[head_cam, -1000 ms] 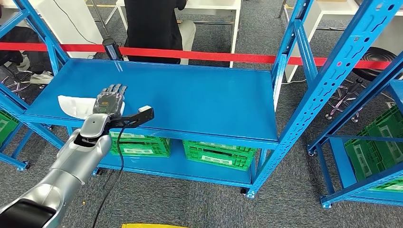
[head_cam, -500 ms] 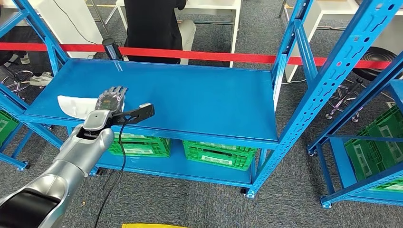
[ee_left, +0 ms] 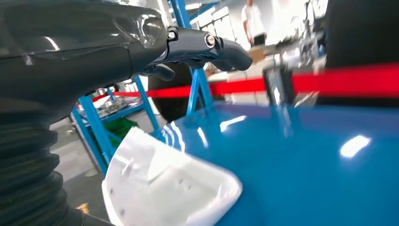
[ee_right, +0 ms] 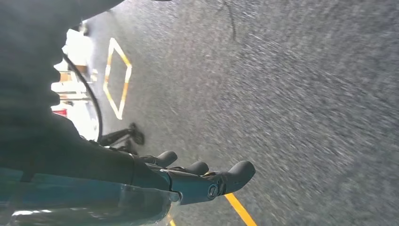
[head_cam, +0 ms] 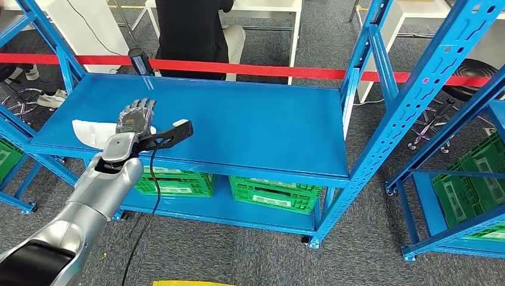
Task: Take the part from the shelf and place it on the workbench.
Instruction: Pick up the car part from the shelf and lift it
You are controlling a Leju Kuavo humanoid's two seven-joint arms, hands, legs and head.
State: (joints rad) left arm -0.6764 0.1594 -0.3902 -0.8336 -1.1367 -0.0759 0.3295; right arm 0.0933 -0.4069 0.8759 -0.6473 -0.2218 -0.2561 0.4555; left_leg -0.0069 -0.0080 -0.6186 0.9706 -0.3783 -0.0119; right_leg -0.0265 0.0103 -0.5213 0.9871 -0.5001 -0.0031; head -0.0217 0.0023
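Head view is pretty sharp and evenly lit, soft overhead light, hardly any shadows. The blue shelf (head_cam: 238,119) is glossy, with white glare patches in the left wrist view, where the background's blown out and blurry. Right wrist view is smeared across the grey carpet (ee_right: 306,94), with an overexposed patch at one edge.

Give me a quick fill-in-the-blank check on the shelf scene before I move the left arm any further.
1. The white part lies on the ____ shelf deck.
2. The left robot hand is above the part with its fingers ____.
3. The tape stretched behind the shelf is ____.
4. The crates on the lower level are ____.

Missing words: blue; spread; red; green
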